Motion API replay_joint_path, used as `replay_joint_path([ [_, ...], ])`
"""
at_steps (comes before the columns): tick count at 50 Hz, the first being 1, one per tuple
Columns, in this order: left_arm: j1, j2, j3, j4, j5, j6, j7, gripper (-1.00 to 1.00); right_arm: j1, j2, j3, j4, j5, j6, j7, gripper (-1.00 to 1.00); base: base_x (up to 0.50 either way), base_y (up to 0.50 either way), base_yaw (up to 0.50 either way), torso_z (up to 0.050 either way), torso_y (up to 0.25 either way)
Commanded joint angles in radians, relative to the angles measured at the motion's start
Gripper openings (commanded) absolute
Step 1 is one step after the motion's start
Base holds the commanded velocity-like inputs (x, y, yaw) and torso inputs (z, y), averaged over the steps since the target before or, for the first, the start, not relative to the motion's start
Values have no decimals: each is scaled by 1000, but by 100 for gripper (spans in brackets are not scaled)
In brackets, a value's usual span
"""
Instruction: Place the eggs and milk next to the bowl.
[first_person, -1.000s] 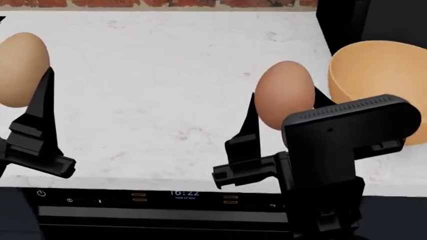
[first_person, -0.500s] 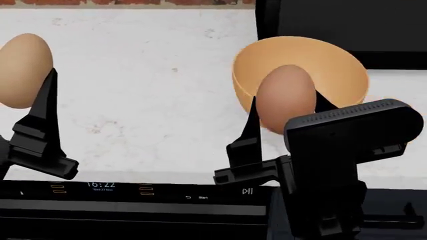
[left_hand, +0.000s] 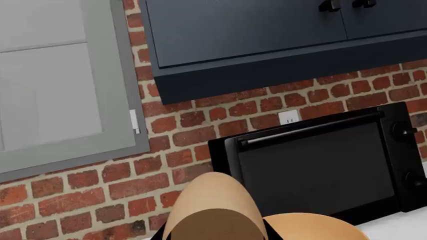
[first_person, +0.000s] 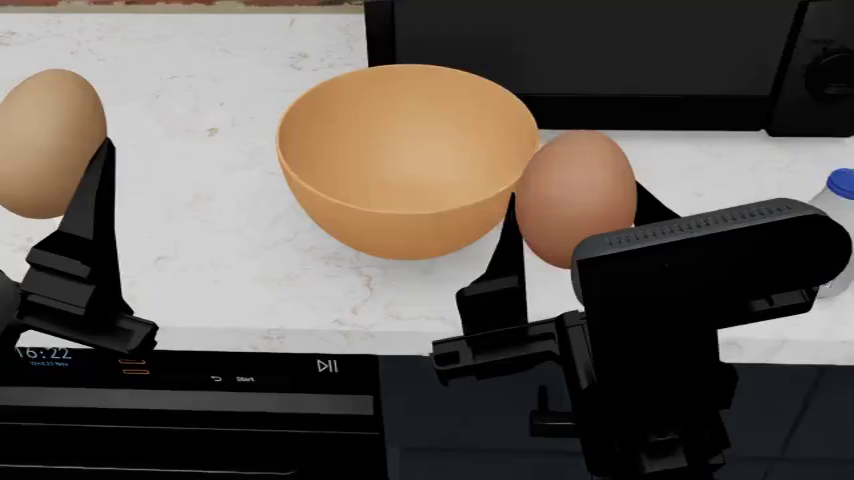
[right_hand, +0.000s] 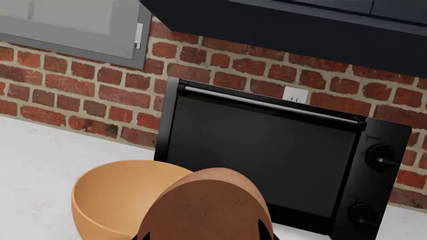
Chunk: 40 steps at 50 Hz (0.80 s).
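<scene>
Counter layout, head view. 1 egg (first_person: 50, 140) sits between the left gripper's fingers (first_person: 83, 215); a 2nd egg (first_person: 575, 195) sits between the right gripper's fingers (first_person: 509, 262). The bowl (first_person: 407, 160) stands on the counter (first_person: 200, 250) between both grippers, beyond the fingertips. The oven (first_person: 587, 60) stands behind it. The milk (first_person: 834, 235) stands right of the right fingers.

2 eggs (first_person: 50, 140) (first_person: 575, 197), 1 bowl (first_person: 400, 170), 1 milk bottle (first_person: 834, 235), 1 oven (first_person: 587, 60).

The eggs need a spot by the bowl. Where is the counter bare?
Bare counter lies on the left of the bowl, and a strip in front of it. Behind the bowl the oven crowds in. On the bowl's right, the milk stands by the view's edge.
</scene>
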Motion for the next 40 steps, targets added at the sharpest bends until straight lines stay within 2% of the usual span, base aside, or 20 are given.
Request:
replay_joint_path([
  [1,5,-3,-8,-5,-22,14,-14,-100,6,2,-8,-3,-20,7,-7,-100,-48,-500,0,0,0],
  [4,11,-6,-10,-6,-21,19,-13,-100,7,2,-14,1,-26,0,-5,-100,-46,-483,0,0,0],
  [16,10,-8,-6,-7,-19,23,-15,-100,15,5,-22,5,-28,4,3,-100,16,0,0,0,0],
  [40,12,-16,-16,-4,-27,26,-21,-100,29,3,-43,16,-23,5,4,-100,407,-1,0,0,0],
])
